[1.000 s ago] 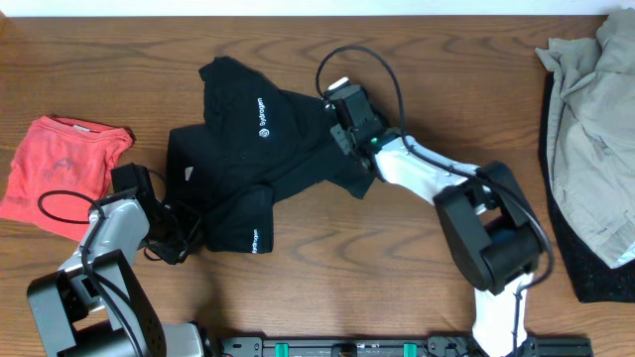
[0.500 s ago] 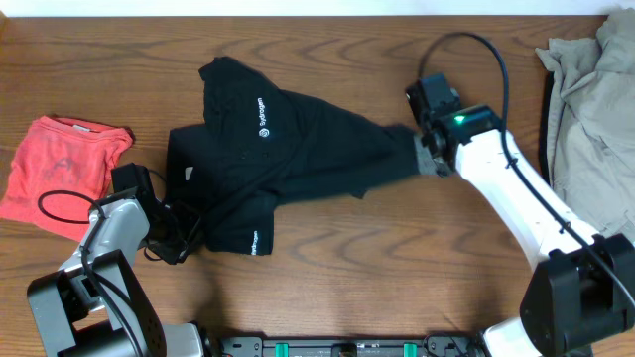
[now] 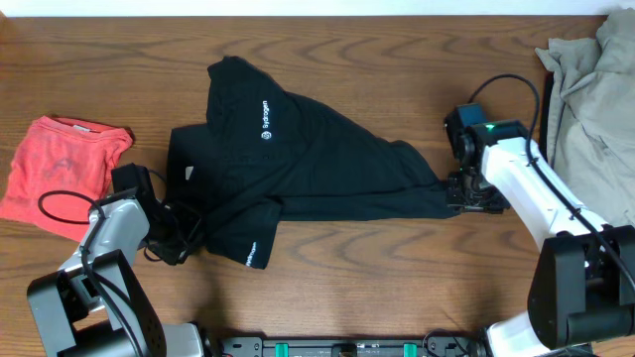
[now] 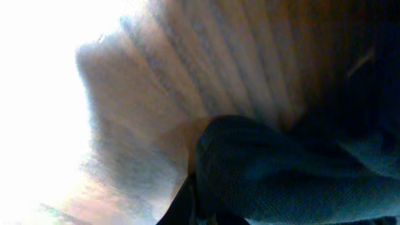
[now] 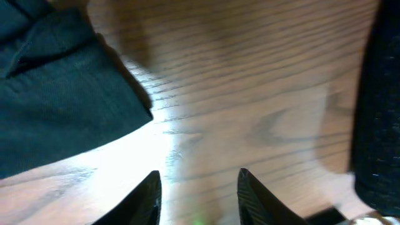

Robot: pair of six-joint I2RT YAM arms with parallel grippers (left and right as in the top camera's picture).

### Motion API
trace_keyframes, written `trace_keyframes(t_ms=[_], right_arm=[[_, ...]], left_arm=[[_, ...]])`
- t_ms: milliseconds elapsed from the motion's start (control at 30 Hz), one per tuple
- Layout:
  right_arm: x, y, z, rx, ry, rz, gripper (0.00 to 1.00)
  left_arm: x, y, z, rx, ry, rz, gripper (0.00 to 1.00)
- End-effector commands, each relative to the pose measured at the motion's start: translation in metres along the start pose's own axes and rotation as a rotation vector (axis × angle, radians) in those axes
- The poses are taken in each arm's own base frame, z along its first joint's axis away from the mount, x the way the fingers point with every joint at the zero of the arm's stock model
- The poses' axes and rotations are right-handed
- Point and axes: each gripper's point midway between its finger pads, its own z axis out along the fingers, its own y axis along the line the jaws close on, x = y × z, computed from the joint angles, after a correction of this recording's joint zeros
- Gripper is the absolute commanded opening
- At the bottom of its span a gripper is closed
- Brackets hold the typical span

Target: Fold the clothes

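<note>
The large black shirt [image 3: 317, 164] lies stretched across the middle of the table, its white logo lettering facing up. Its right tip ends just left of my right gripper [image 3: 468, 196]. In the right wrist view that gripper [image 5: 199, 178] is open over bare wood, and the shirt's corner [image 5: 62, 106] lies apart from it at upper left. My left gripper [image 3: 179, 236] is low at the shirt's left edge. In the left wrist view it [image 4: 194, 212] is shut on a fold of the black cloth [image 4: 281, 169].
A coral-red tee [image 3: 60, 164] lies crumpled at the far left with a black cable loop on it. A beige garment [image 3: 595, 119] is heaped at the right edge over a dark cloth [image 3: 585, 273]. Bare wood shows along the front.
My right gripper dragged the shirt's end to the right, drawing the cloth out flat, then opened and let it go. The left gripper has stayed put, still shut.
</note>
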Motion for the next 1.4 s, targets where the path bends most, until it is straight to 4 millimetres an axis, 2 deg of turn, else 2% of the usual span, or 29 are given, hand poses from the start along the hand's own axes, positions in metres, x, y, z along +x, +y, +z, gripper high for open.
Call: trace_keyframes(t_ms=[0,33,100,267,433,600,667,733,1000,1367], right_arm=[[0.005,0.013,0.003,-0.099,0.047,0.032,0.52],[0.005,0.015,0.004,-0.113,0.048,0.034,0.63],[0.003,0.024,0.006,-0.159,0.044,0.038,0.66],[-0.002,0.058,0.018,-0.334,0.013,0.047,0.68],[-0.017,0.070,0.034,-0.386,-0.077,0.111,0.72],[-0.028,0.086,0.027,-0.477,-0.110,0.134,0.70],[-0.029,0.093,0.023,-0.525,-0.109,0.127,0.66],[-0.032,0.095,0.019,-0.537,-0.112,0.125,0.62],[-0.053,0.095,0.003,-0.542,-0.186,0.118,0.62],[-0.043,0.108,0.022,-0.502,-0.133,0.093,0.62]], left_arm=[[0.005,0.008,0.000,-0.028,0.014,0.007,0.06],[0.006,0.009,0.000,-0.031,0.019,0.011,0.06],[0.008,0.010,0.000,-0.035,0.024,0.028,0.06],[0.008,0.010,0.000,-0.035,0.024,0.039,0.06],[0.007,0.009,0.000,-0.033,0.021,0.040,0.06],[0.006,0.009,0.000,-0.031,0.019,0.040,0.07],[0.006,0.008,0.000,-0.030,0.017,0.041,0.06],[0.006,0.008,0.000,-0.029,0.016,0.042,0.06],[0.005,0.008,0.000,-0.029,0.015,0.042,0.06],[0.005,0.008,0.000,-0.029,0.015,0.042,0.06]])
